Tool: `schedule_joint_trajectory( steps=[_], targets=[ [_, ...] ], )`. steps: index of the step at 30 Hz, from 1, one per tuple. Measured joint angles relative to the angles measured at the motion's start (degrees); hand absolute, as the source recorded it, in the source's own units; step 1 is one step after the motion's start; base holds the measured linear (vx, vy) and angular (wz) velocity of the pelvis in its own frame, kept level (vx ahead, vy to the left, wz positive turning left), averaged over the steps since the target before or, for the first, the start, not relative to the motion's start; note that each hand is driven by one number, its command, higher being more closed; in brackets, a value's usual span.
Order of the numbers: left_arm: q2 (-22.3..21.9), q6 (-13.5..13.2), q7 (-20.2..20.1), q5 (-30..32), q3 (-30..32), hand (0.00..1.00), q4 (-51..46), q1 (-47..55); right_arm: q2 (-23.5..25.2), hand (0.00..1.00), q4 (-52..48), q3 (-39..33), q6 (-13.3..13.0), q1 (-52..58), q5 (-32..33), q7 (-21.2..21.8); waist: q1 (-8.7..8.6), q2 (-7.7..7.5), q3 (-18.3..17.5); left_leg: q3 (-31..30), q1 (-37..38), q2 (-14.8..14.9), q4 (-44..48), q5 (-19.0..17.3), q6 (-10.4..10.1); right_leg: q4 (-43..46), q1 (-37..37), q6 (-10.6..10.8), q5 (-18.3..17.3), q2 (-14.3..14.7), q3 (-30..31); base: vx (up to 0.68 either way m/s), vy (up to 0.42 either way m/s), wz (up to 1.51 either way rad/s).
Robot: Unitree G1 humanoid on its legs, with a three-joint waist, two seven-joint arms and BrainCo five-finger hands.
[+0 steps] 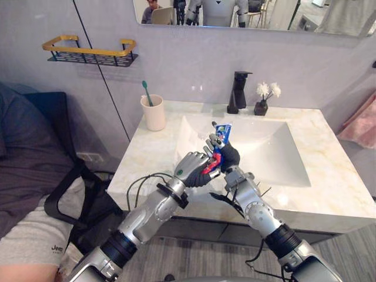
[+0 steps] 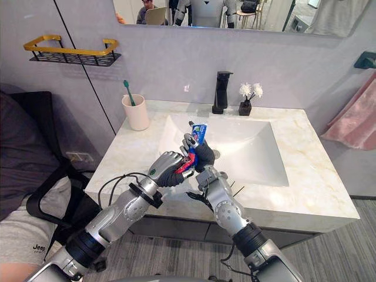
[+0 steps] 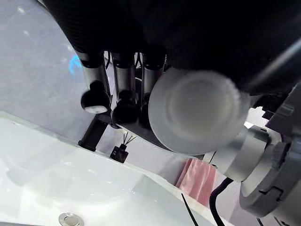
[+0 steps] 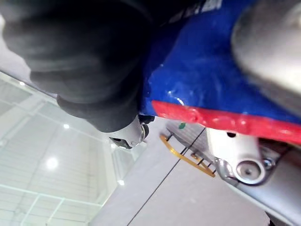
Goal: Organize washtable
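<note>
Both hands meet just above the front edge of the basin [image 1: 276,150], sharing a toothpaste tube [image 1: 222,134] that stands nearly upright between them. The left hand [image 1: 191,169] has its fingers [image 3: 123,75] curled round the red lower end, where the white cap [image 3: 195,110] sits close against its palm. The right hand [image 1: 228,156] is wrapped round the blue body higher up. The tube looks light, soft and glossy, so it should dent and slip under a hard squeeze. The firm shoulder by the cap seems the safer place to grip, and the flat crimped tail the poorer one. A likely home is the cup [image 1: 154,113] with the toothbrush [image 1: 147,94], standing well apart at the surface's [image 1: 332,182] back left corner.
</note>
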Motion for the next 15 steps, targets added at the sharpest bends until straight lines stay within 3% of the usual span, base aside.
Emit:
schedule_joint_trajectory(
  steps=[11, 13, 15],
  targets=[
    [-9.84, -0.59, 2.82, -5.06, 12.62, 0.0, -8.01, 10.82, 9.9, 1.0, -4.91, -6.43, -0.33, 2.15, -17.8, -2.54, 0.77, 0.21, 0.1, -0.93, 0.86, -0.23, -0.76, 0.18, -0.06, 1.71, 0.13, 0.33, -1.57, -0.4, -1.6, -0.02, -0.011, 0.07],
    [-12.17, -0.53, 5.39, -7.86, 18.35, 0.0, -9.98, 12.91, 11.09, 1.0, -5.6, -10.74, -1.29, 2.63, -19.77, -3.5, 1.1, 0.22, 0.11, -1.65, 0.83, -0.46, -0.75, 0.19, -0.04, 1.71, 0.38, 0.51, -1.7, -0.57, -2.11, 0.01, -0.008, 0.15],
    [-14.18, 1.26, 10.87, -13.69, 33.04, 0.0, -11.8, 15.31, 10.59, 1.0, -7.83, -21.47, -4.61, 4.11, -23.5, -6.29, 1.49, 0.32, 0.17, -1.94, 0.79, -0.73, -0.75, 0.32, 0.13, 1.64, 1.1, 0.8, -2.02, -0.84, -2.96, 0.02, -0.004, 0.21]
  ],
)
